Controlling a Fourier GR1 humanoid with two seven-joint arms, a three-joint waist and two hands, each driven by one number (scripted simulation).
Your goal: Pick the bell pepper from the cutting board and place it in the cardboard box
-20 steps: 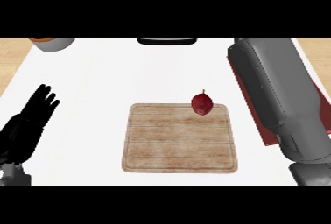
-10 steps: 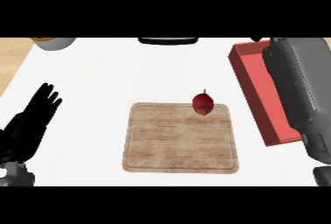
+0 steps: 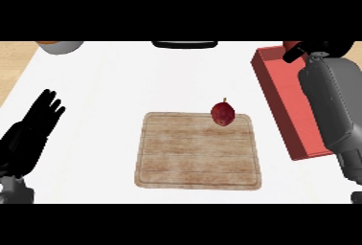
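A white table [image 3: 113, 81] is seen from above. A wooden cutting board [image 3: 198, 150] lies at its middle. A dark red bell pepper [image 3: 222, 114] is set on the board's far right corner, stem pointing away. A red, open-topped cardboard box [image 3: 277, 98] lies at the right, just beside the board. The grey right forearm is stretched over the box; the right hand [image 3: 295, 51] is partly cut off at the far edge, so whether it is wide or narrow cannot be told. The left hand [image 3: 35, 129] is held wide with straight fingers at the left edge, holding nothing, well apart from the pepper.
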